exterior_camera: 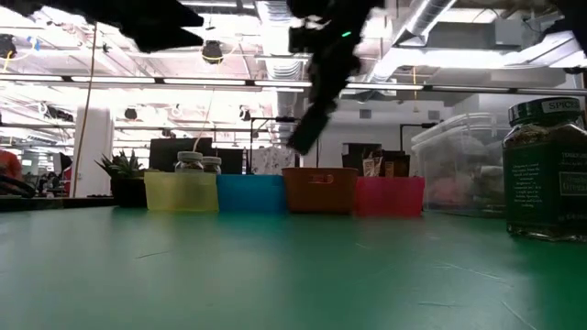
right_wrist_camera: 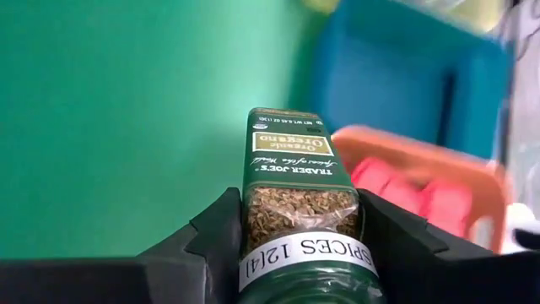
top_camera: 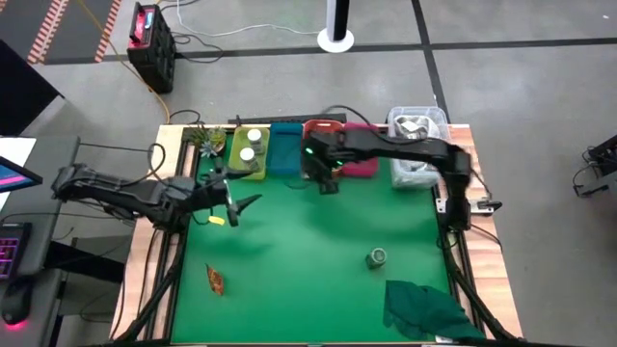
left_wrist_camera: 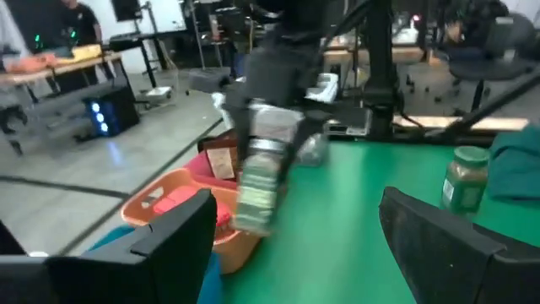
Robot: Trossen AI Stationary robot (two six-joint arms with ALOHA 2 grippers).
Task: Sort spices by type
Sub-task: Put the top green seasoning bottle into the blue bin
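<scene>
Green table mat (top_camera: 308, 241) under right hand (top_camera: 326, 181) clamping green jar (right_wrist_camera: 299, 211).

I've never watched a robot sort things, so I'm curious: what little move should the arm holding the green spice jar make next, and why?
Probably carry it sideways over the blue bin. The right claw grips a green oregano jar near the orange bin of pink-red packets, while white-capped jars fill the yellow bin; blue looks free.

Green-topped table (top_camera: 308, 251): bins (top_camera: 289, 151) in a row along far edge, clear tub (top_camera: 416, 145) at far right corner, green jar (top_camera: 377, 256) right of centre, brown-orange piece (top_camera: 216, 280) near left, dark green cloth (top_camera: 424, 308) near right corner.
</scene>
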